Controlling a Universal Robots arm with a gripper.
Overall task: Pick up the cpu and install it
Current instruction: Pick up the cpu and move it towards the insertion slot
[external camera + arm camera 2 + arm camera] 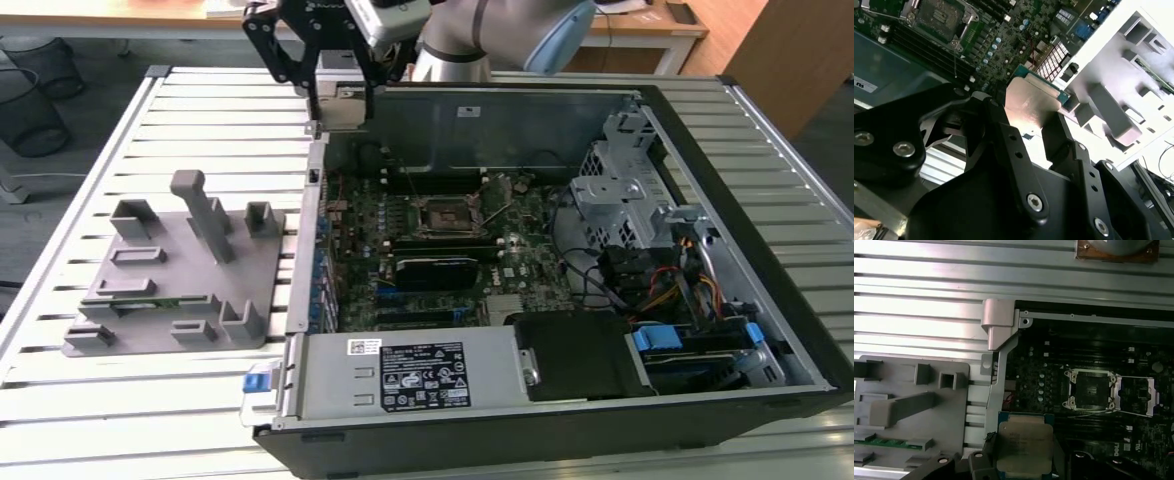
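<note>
On the exterior view's left, the grey parts holder (174,270) sits on the table (80,400), well apart from me. My jaws hang over the far corner of the open computer case (534,120), closed on two opposite edges of the cpu (1031,107). The chip lies flat between them, metal lid facing the wrist cameras. It is in my grip and in the air, not seated. The socket (447,215) lies to the exterior view's right of my jaws and lower, mid-motherboard (527,230), with its frame flipped open. I judge that the sideways and downward offset between chip and socket is what matters.
</note>
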